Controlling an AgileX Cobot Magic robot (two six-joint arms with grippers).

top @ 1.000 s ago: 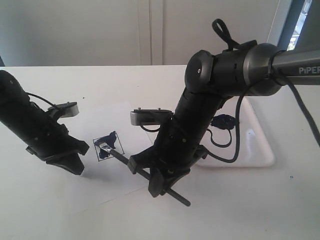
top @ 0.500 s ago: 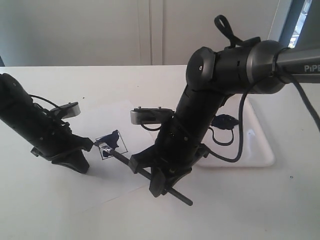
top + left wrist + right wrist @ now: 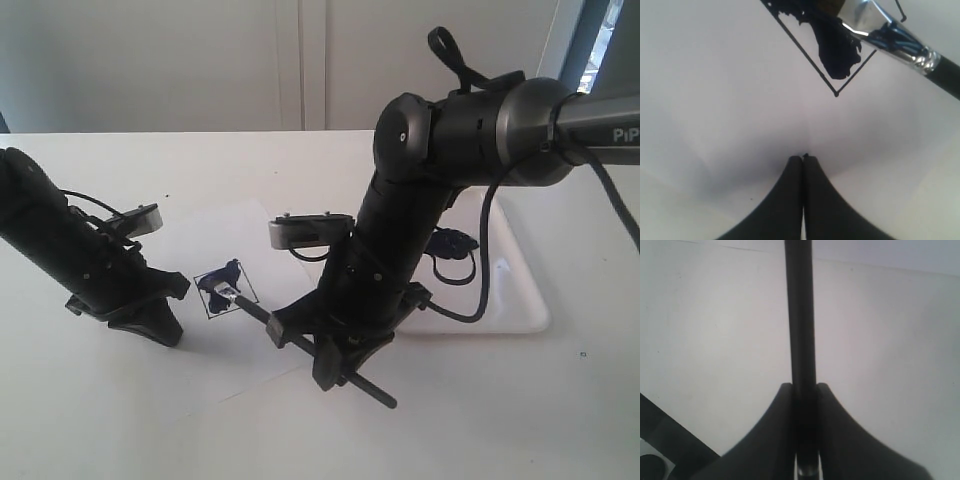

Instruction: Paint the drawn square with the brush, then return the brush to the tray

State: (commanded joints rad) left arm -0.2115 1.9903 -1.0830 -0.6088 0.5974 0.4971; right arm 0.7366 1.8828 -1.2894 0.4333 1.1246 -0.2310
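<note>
The drawn square [image 3: 224,290] on the paper sheet [image 3: 236,362] holds a dark blue-black smear [image 3: 836,49] across part of its inside. My right gripper [image 3: 330,362] is shut on the brush [image 3: 262,311] at mid-handle [image 3: 800,315]. The brush's head rests inside the square and its tail sticks out toward the table's front. Its silver ferrule [image 3: 890,32] lies over the square's edge. My left gripper [image 3: 165,330] is shut with nothing in it, tips [image 3: 803,157] pressed on the paper just left of the square. The white tray [image 3: 528,308] sits at the right.
A dark paint blob [image 3: 452,243] lies in the tray, partly hidden behind the right arm. The right arm reaches from the upper right across the tray's left edge. White table surface surrounds the paper; a wall stands behind.
The right gripper and brush have shifted right, dragging the head across the square. The left gripper has edged slightly right along the paper.
</note>
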